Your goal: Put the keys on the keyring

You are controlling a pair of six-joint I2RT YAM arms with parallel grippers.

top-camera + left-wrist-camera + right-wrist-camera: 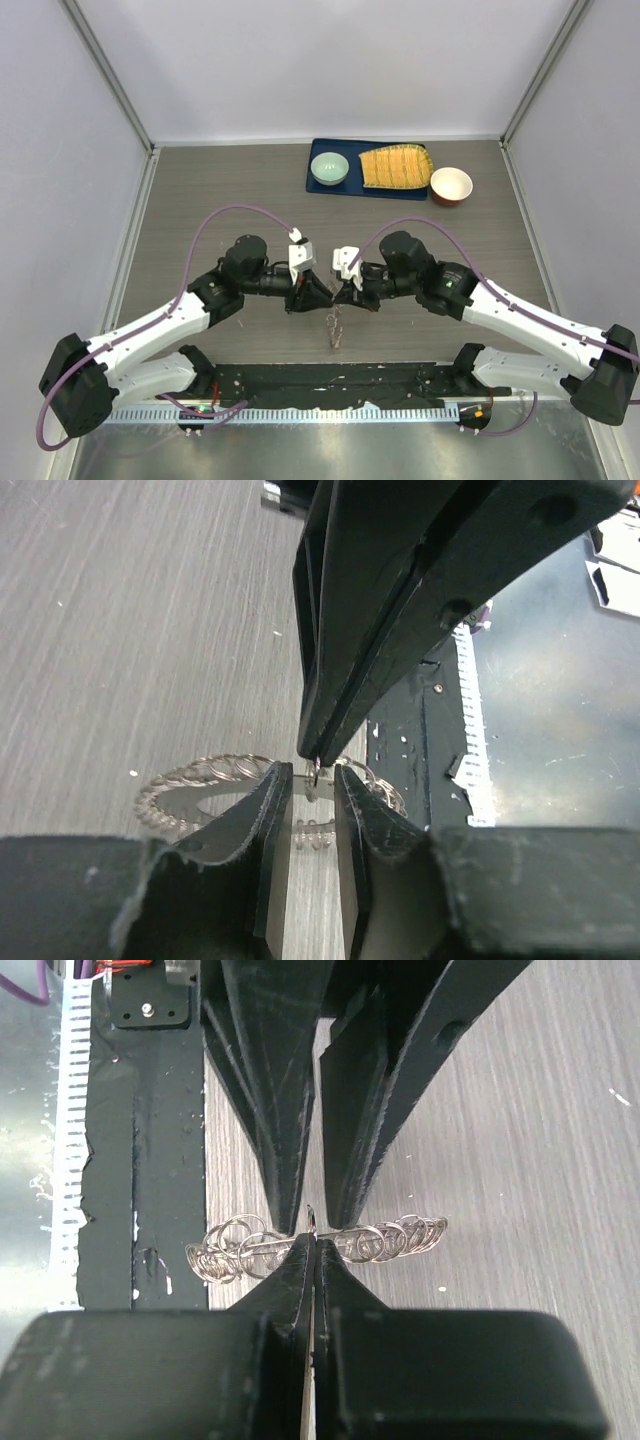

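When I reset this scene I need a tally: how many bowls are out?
2. A pale green bowl sits at the left of the blue tray; a red bowl, white inside, stands on the table just right of it. None looks hidden.

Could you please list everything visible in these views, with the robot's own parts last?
keyring: one, silver, fringed with small rings, between the two arms' fingers
key: one, silver, tiny, at the right fingers' tips
tray: one, dark blue, far centre
green bowl: one, pale green, tray's left
ridged mat: one, yellow, tray's right
red bowl: one, white inside, right of tray
table: one, grey wood-grain
black mat: one, near edge
left fingers: two, black, apart
right fingers: two, black, shut on key
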